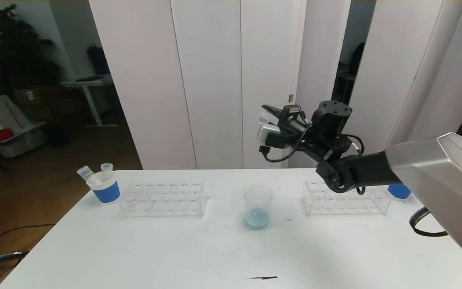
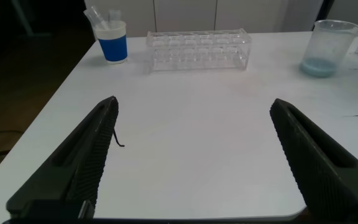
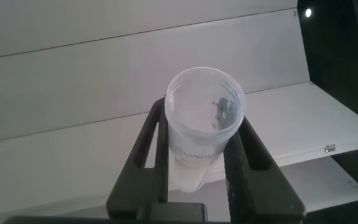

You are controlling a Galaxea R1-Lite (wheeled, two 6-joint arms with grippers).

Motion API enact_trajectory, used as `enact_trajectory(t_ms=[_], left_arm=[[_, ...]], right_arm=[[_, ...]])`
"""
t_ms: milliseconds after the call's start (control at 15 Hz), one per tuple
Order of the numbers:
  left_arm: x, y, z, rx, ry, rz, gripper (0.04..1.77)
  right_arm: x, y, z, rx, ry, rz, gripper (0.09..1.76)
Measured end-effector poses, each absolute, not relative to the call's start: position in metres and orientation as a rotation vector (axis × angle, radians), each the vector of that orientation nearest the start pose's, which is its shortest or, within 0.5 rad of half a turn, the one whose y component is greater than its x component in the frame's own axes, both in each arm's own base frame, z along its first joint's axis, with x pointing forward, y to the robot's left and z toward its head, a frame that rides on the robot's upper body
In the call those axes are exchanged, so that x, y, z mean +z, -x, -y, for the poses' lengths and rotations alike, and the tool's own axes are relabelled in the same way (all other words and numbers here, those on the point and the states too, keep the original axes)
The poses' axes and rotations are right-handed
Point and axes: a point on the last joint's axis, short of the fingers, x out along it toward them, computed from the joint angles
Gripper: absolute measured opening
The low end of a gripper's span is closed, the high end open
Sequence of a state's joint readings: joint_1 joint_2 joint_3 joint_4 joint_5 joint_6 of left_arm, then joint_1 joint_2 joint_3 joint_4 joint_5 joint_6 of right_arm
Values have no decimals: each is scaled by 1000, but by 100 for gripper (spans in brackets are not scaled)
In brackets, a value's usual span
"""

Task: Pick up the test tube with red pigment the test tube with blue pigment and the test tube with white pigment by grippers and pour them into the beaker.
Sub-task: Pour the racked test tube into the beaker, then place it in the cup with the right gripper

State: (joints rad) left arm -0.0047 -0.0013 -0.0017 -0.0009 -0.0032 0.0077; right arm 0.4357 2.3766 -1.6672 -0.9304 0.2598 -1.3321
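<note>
Right gripper [image 3: 197, 180] is clamped shut on a small clear tube, the test tube with white pigment [image 3: 202, 124], with whitish residue at its lower end. In the right wrist view the tube's open mouth faces the camera just above frame centre, and its long axis runs away from the lens, between the two dark fingers [image 3: 148, 155]. In the head view the right arm is raised at centre right, above the table [image 1: 134, 249]; the wrist is level and points toward the frame's left, and the gripper end is hard to make out, so tube tilt can't be told from there.

The beaker [image 1: 258, 206] stands upright on the table at frame centre, below and slightly left of the raised wrist, with pale blue liquid in its bottom.

Left gripper [image 2: 191, 155] hangs low over the near table, jaws spread wide, holding nothing.

Two clear racks: left rack [image 1: 163, 199], right rack [image 1: 347, 198]. Blue-and-white paper cup [image 1: 104, 188] at centre left holds two tubes, one leaning left, one upright. Another blue cup [image 1: 398, 191] is at right, partly hidden behind the arm.
</note>
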Motion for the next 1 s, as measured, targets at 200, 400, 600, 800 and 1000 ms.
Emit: enact_trajectory(t_ms=[200, 400, 600, 800, 1000], left_arm=[[76, 23, 0, -8, -8, 4, 174], [76, 23, 0, -8, -8, 4, 174], [76, 23, 0, -8, -8, 4, 174], [76, 23, 0, -7, -8, 4, 174], [76, 23, 0, -8, -8, 4, 174]], right_arm=[[188, -445, -212, 321, 1054, 535, 58], [196, -440, -210, 198, 801, 444, 58], [192, -436, -215, 115, 558, 331, 58], [181, -431, -224, 101, 379, 221, 58], [169, -424, -227, 88, 206, 105, 58]])
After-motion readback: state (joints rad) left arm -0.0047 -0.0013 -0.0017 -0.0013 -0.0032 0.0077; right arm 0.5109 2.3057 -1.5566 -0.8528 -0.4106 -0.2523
